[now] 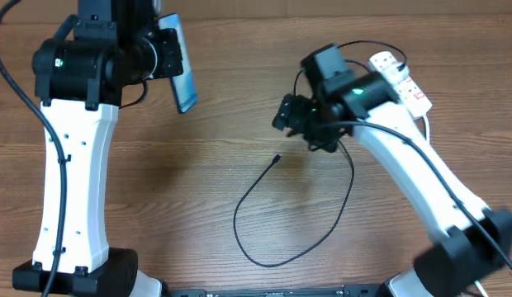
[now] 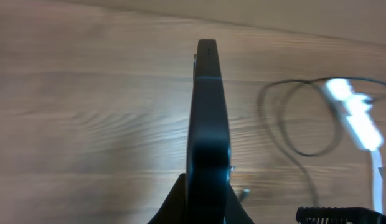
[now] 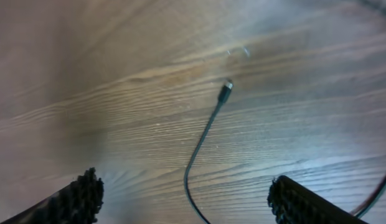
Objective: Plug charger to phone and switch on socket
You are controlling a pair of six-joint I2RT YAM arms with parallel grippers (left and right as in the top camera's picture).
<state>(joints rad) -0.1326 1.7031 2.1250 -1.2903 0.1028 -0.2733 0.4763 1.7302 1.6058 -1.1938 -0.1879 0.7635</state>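
Your right tool (image 3: 193,199) hung spread wide over the counter (image 1: 157,181). The charger (image 3: 200,142) lay there tip-first just ahead of it, its cable running back between the fingers, so that arm looked nearer. Your left tool (image 2: 204,202) pinched the phone (image 1: 183,78) edge-on, up off the counter, well apart.
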